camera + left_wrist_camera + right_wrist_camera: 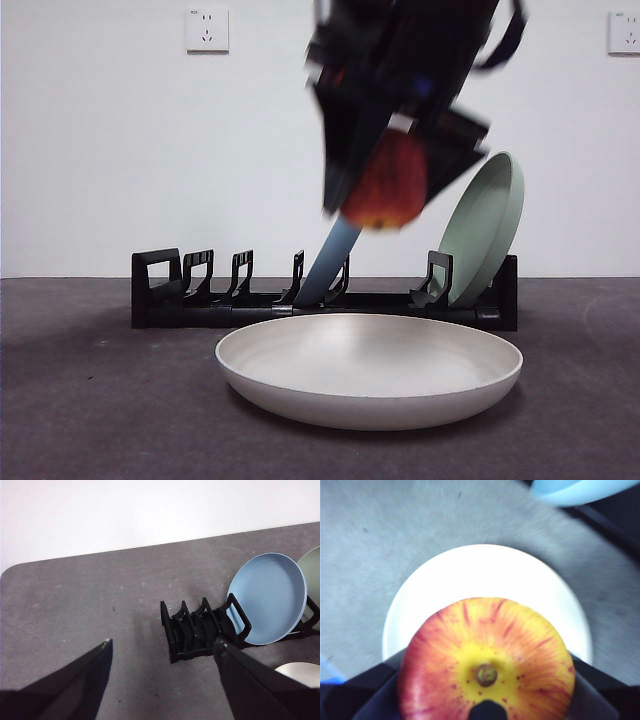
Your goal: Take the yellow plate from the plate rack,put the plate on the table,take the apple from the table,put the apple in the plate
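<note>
Yellow plate (pixel 369 370), cream-toned and shallow, lies flat on the dark grey table (pixel 90 410) nearest my front camera, just in front of the plate rack (pixel 180 295). Above it, well clear of its surface, I see the apple (pixel 388 183), red with yellow streaks, gripped by my right gripper (pixel 390 190), which comes down big and dark from the top of that view. In the right wrist view the apple (pixel 487 667) fills the lower half, stem end toward the lens, with a black jaw pressed against each side; the jaws are closed as far as the fruit allows. Directly beyond it the yellow plate (pixel 485 585) shows as a bright disc on the table (pixel 380 545).

Behind the plate, the long black rack runs across the table. A light blue plate (pixel 330 262) leans in a middle slot, and a pale green plate (pixel 490 225) leans at its right end.

My left gripper (pixel 162 650) waits off to the side, its jaws spread wide with nothing between them, looking toward the rack (pixel 200 632) and the blue plate (pixel 267 597).
</note>
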`<act>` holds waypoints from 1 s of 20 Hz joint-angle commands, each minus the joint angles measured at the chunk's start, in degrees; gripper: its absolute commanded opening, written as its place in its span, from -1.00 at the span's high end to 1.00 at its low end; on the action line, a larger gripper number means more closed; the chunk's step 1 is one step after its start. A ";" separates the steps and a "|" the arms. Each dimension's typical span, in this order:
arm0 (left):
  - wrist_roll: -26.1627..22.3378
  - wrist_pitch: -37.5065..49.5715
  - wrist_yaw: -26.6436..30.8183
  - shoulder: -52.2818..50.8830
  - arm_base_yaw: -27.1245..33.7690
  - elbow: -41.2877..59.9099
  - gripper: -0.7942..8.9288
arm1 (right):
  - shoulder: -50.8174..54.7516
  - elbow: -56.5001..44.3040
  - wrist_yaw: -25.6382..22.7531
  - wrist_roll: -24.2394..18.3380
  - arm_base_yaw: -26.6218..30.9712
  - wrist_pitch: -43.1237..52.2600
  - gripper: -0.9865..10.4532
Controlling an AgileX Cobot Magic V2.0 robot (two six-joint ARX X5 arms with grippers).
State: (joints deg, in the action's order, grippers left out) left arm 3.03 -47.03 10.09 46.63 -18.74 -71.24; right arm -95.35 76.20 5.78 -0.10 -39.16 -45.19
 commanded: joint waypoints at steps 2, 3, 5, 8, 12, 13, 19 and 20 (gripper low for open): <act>-0.26 0.63 -0.07 -0.22 0.09 0.28 0.13 | -7.39 -1.05 -0.11 0.68 -0.72 1.49 0.85; -0.26 0.61 -0.07 -0.22 0.09 0.28 0.13 | -9.57 -1.05 -0.15 0.68 -0.72 1.73 0.85; -0.55 0.59 -0.04 -0.22 0.09 0.28 0.13 | -13.31 -1.05 -0.17 0.66 -0.72 2.62 0.85; -1.36 0.48 -0.02 -0.22 0.09 0.28 0.13 | -16.02 -1.07 -0.44 0.66 -0.92 4.33 0.85; -1.36 0.44 0.00 -0.22 0.09 0.28 0.13 | -16.11 -1.09 -3.17 0.66 -1.95 6.86 0.85; -1.36 0.42 0.04 -0.22 0.09 0.28 0.13 | -16.11 -1.09 -3.34 0.66 -2.16 7.23 0.85; -1.60 0.37 0.13 -0.22 0.09 0.28 0.13 | -16.11 -1.09 -2.82 0.68 -2.56 7.19 0.49; -1.60 0.37 0.15 -0.22 0.09 0.28 0.13 | -16.11 -1.09 -2.82 0.70 -2.56 7.10 0.34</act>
State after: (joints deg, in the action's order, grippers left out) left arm 2.13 -47.05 10.11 46.61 -18.74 -71.24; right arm -110.41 75.75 2.94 0.25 -41.52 -37.85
